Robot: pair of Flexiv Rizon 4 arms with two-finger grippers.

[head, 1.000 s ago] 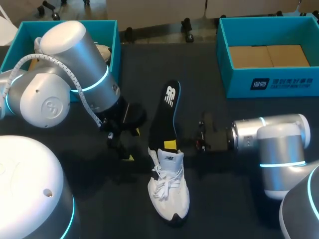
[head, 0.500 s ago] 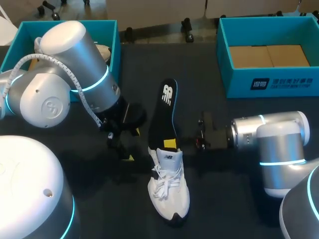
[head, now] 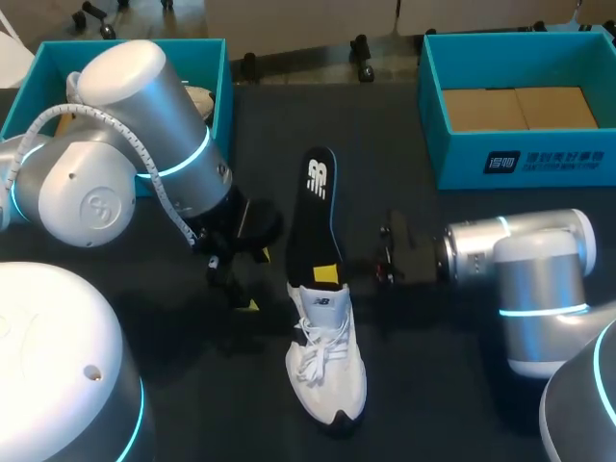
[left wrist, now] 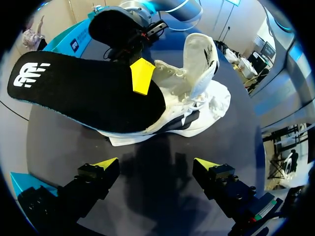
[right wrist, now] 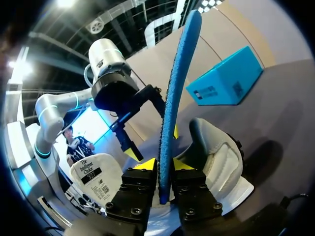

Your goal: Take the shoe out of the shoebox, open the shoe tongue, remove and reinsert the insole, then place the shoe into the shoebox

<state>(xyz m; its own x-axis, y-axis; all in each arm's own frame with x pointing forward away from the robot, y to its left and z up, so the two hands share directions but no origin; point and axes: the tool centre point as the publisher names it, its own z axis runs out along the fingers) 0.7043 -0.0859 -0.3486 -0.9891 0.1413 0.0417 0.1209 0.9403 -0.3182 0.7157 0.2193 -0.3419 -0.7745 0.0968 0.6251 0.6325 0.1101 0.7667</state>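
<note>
The right tool (right wrist: 165, 166) pinches the insole (head: 312, 212), likely to slide it through the open shoe (head: 327, 371). The left tool (left wrist: 155, 164) waits beside, fingers apart.

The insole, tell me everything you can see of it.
The insole is long, thin and foam-like, black on top with a white logo at one end, blue underneath. Its other end sits at the white shoe's opening, pinched between the right gripper's yellow tips. The logo end juts away from the shoe.
</note>
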